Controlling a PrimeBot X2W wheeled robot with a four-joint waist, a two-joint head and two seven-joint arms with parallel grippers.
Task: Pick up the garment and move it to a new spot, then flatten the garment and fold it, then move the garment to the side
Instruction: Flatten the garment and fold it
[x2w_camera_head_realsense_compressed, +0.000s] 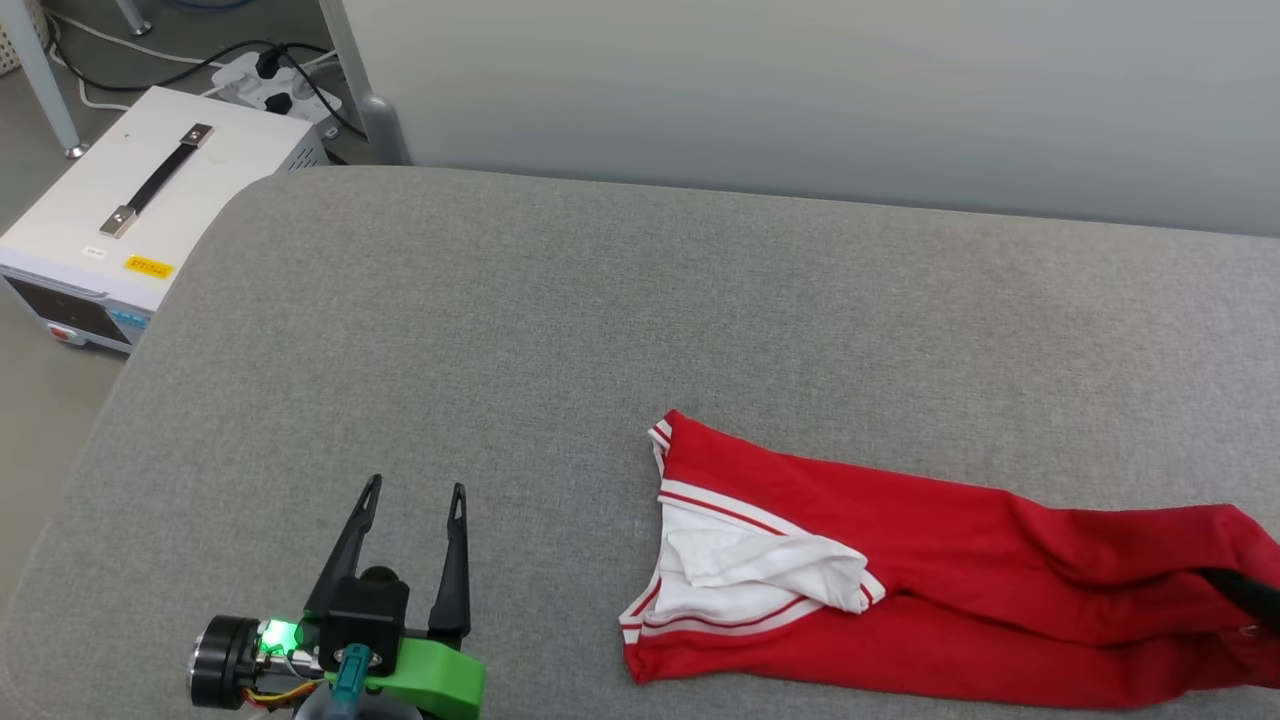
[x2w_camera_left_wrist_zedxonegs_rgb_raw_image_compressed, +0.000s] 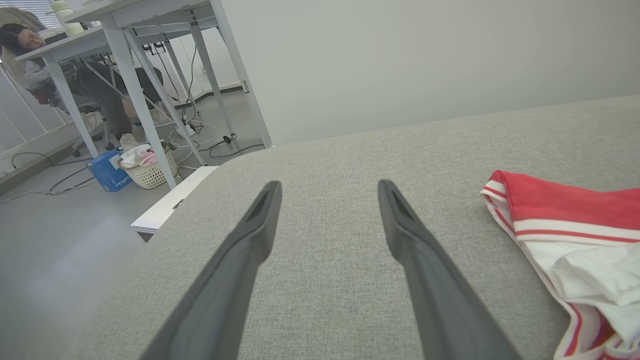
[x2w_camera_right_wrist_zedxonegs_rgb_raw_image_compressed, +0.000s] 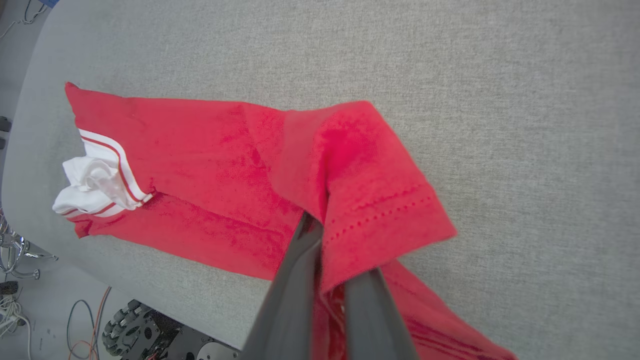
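R gripper (x2w_camera_right_wrist_zedxonegs_rgb_raw_image_compressed: 320, 235) pinched on the garment (x2w_camera_right_wrist_zedxonegs_rgb_raw_image_compressed: 210, 165), L gripper (x2w_camera_head_realsense_compressed: 416, 485) idle, jaws spread over bare cloth-topped table (x2w_camera_head_realsense_compressed: 500, 330).

Garment lies folded lengthwise at the table's near-right, collar end w/ white sleeve twd centre, hem end in R's grip. Risks: R seems to hold only a thin fold of hem near one edge, so a fast lift could let it slip out. A one-point lift would prob. let the shirt hang as a rope, making flattening harder. Near edge of garment sits close to the table edge, so a drag that way could spill it off.

Views: R wrist view shows the pinch itself and the stitched hem draped over one finger, plus wheeled base (x2w_camera_right_wrist_zedxonegs_rgb_raw_image_compressed: 135, 330) below the table. Head view cuts that end off at frame edge but gives L-to-garment spacing: well apart. L wrist view adds the striped collar trim close-up and a person seated at a desk (x2w_camera_left_wrist_zedxonegs_rgb_raw_image_compressed: 125, 30) bkgd.
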